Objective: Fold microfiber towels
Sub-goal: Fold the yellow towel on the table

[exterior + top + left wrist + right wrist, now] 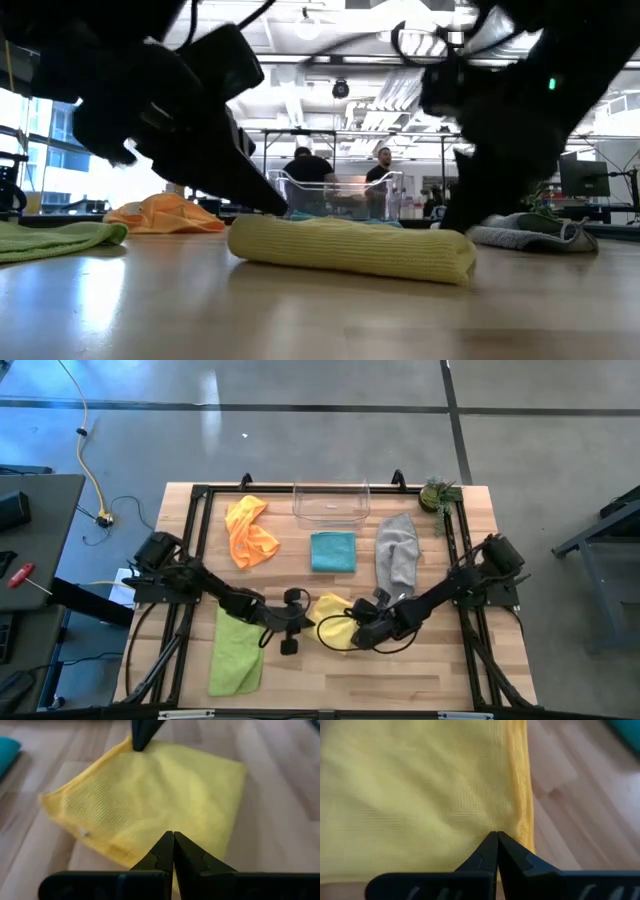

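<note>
The yellow towel [331,610] lies folded over on the wooden table [400,680], near the middle. Both grippers are shut with their tips at it: my left gripper [173,836] at its left end and my right gripper [497,836] at its right end. Around it lie the lime green towel [237,650] flat at the near left, the orange towel [250,532] crumpled at the far left, the teal towel [333,551] folded square at the far middle, and the grey towel [397,552] at the far right. My left gripper sets its shut fingertips [272,206] on the top of the yellow towel's left end [150,845], slanting down from the table's left. The towel lies flat on the table. My right gripper sets its shut fingertips [142,739] on the towel beside its hemmed edge [522,827], slanting down from the right. Nothing is pinched between its fingers.
A clear plastic bin [331,503] stands at the far edge behind the teal towel. A small potted plant [438,493] sits at the far right corner. Two people stand in the room beyond the table. Bare wood lies along the near edge.
</note>
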Controlling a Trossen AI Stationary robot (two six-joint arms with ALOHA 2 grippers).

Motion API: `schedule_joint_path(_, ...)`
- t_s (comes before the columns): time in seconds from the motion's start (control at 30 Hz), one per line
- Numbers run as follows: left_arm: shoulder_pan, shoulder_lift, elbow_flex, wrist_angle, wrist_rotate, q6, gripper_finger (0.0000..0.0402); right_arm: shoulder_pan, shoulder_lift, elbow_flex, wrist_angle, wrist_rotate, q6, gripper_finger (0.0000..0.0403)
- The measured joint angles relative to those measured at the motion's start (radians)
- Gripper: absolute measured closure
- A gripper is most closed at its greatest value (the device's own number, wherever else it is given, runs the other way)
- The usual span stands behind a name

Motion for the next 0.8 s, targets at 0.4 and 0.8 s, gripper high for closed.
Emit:
schedule_joint_path(0.4, -0.072, 0.083, 0.000, 0.044, -0.115, -0.111, 0.0402, -0.003, -0.045, 0.000, 0.016, -0.066, -0.071, 0.0403)
schedule_joint_path(0.8, 0.037, 0.047, 0.000, -0.079, -0.183, -0.097, 0.0401, -0.020, -0.020, 0.000, 0.003, -0.160, -0.011, 0.0403)
